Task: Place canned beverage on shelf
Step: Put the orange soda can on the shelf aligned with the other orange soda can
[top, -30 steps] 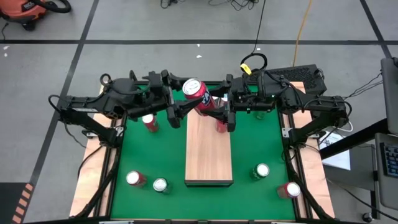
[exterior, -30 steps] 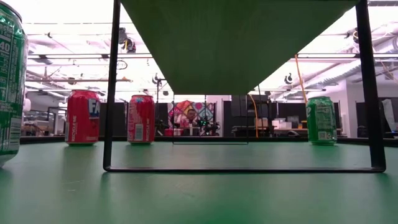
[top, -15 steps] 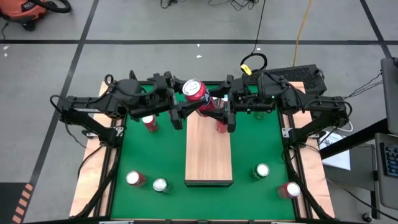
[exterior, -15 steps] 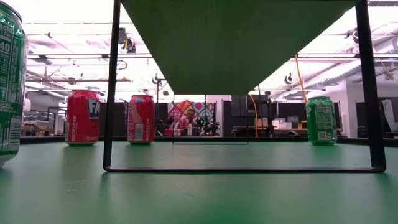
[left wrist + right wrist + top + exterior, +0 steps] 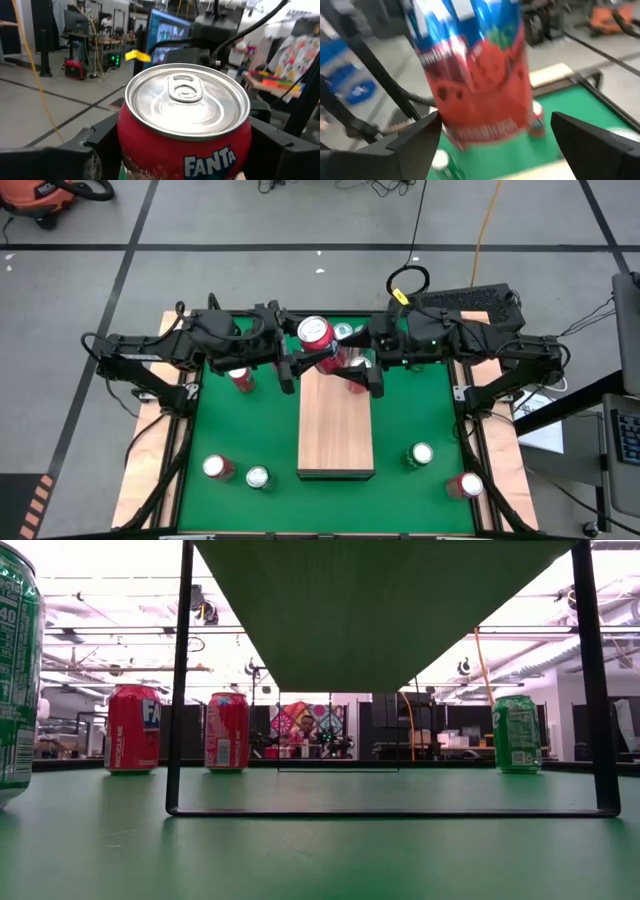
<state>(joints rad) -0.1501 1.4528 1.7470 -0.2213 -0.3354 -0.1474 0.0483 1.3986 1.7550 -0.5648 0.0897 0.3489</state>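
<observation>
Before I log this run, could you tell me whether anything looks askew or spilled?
Nothing spilled. The left claw holds a red Fanta can above the pale wooden shelf's far end, with the open right claw beside it. Other cans stand upright.

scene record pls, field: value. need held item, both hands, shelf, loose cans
held item: red Fanta can, upright, above the far end of the shelf
left hand: shut on the red Fanta can
right hand: open, close beside the can at the shelf's far end
shelf: pale wood, table centre, cans standing on its far end
loose cans: red can far left; red can and green can near left; green can and red can near right
</observation>
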